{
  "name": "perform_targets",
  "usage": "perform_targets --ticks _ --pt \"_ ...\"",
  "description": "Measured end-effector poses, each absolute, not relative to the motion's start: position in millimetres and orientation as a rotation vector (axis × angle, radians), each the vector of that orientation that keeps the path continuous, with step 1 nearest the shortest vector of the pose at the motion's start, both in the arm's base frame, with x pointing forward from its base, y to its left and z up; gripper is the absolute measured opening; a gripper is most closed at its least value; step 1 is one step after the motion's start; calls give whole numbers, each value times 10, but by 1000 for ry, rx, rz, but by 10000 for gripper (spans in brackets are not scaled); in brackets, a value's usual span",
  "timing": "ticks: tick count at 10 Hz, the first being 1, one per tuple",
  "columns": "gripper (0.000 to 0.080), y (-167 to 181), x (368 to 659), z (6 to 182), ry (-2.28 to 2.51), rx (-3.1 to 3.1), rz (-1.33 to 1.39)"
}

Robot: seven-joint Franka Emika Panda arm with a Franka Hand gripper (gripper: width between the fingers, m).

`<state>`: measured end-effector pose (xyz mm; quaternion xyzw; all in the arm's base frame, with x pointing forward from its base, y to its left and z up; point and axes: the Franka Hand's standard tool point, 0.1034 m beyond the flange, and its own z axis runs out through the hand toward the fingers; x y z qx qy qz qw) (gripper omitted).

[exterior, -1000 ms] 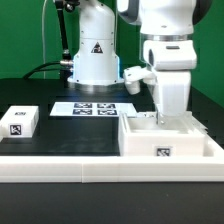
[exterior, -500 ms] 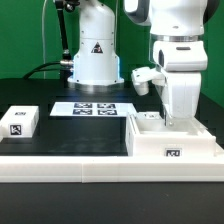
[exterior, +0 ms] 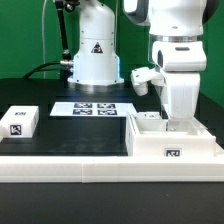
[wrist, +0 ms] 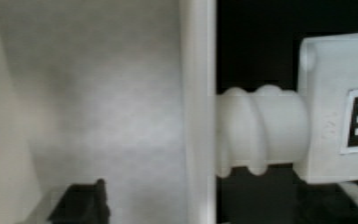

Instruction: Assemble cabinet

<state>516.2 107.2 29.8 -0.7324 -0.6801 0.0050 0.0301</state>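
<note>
The cabinet (exterior: 176, 141) is an open white box with a tag on its front, at the exterior view's right, against the white front rail. My gripper (exterior: 170, 119) reaches down into its back part. In the wrist view the cabinet's wall (wrist: 197, 90) runs between my jaws, which stand apart. One black finger (wrist: 87, 200) is inside the box, away from the wall. The other finger is lost against the dark table. My gripper (wrist: 179, 205) holds nothing that I can see.
A small white tagged block (exterior: 20, 122) sits at the exterior view's left. The marker board (exterior: 92, 108) lies mid-table. A white rail (exterior: 70, 162) runs along the front. A ribbed white tagged part (wrist: 274, 130) lies outside the cabinet wall. The white robot base (exterior: 92, 55) stands behind.
From a second ago to half a second ago, my gripper and the cabinet shifted together toward the exterior view's right. Since then only my jaws have moved, opening.
</note>
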Motion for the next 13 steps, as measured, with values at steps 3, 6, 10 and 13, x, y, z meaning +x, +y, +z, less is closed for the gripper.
perform_targets --ticks 3,6,10,13 --pt "781 1067 5163 298 -2096 -2259 15" --pt "797 1064 5136 380 -2100 -2264 10" --pt "797 1189 4863 724 -2104 -2293 -15" --pt "797 1183 4812 714 -2095 -2300 -16"
